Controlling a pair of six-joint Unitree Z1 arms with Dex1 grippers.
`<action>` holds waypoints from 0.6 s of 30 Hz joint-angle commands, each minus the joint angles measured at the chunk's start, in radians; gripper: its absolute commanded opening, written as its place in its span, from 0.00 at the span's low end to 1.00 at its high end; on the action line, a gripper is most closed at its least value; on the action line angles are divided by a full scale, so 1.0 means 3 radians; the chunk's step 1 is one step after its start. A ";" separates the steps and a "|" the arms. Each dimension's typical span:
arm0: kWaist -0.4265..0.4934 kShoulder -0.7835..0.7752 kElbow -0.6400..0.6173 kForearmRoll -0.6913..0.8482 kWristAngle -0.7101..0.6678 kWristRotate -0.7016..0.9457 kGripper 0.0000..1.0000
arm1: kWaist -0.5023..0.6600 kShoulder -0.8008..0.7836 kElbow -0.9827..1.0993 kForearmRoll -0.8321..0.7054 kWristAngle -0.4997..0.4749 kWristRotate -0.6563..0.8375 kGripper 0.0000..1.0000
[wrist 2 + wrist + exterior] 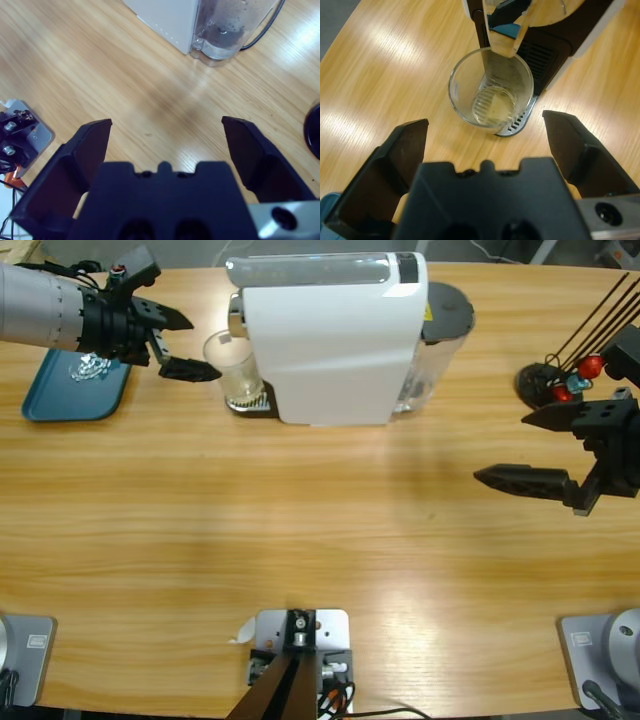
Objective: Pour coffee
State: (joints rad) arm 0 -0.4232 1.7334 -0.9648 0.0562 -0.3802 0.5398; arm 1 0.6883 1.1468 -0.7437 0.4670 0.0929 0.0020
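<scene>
A white coffee machine [330,335] stands at the back middle of the table, with its clear water tank [435,350] on the right side. An empty clear glass [232,368] stands on the machine's drip tray under the spout; the left wrist view shows the glass [491,92] from above with nothing in it. My left gripper [180,345] is open just left of the glass, not touching it. My right gripper [540,448] hangs open over bare table at the right, far from the machine.
A blue tray [75,390] with a small shiny item lies at the back left under the left arm. A black stand [545,380] with thin rods and red pieces sits at the far right. The machine's black cable [262,27] runs behind the tank.
</scene>
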 commanded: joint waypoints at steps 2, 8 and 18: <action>0.0012 0.0306 -0.0118 -0.0039 -0.0097 0.0023 1.00 | -0.0040 0.0166 -0.0038 -0.0087 -0.0047 -0.0059 1.00; -0.0004 0.0385 -0.0165 -0.0059 -0.0194 0.0021 1.00 | -0.0044 0.0202 -0.0057 -0.0099 -0.0049 -0.0073 1.00; -0.0011 0.0511 -0.0254 -0.0104 -0.0321 0.0016 1.00 | -0.0065 0.0215 -0.0056 -0.0099 -0.0045 -0.0082 1.00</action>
State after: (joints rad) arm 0 -0.4236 1.8180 -1.0261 0.0477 -0.4482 0.5398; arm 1 0.6820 1.1870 -0.7589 0.4494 0.0929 -0.0071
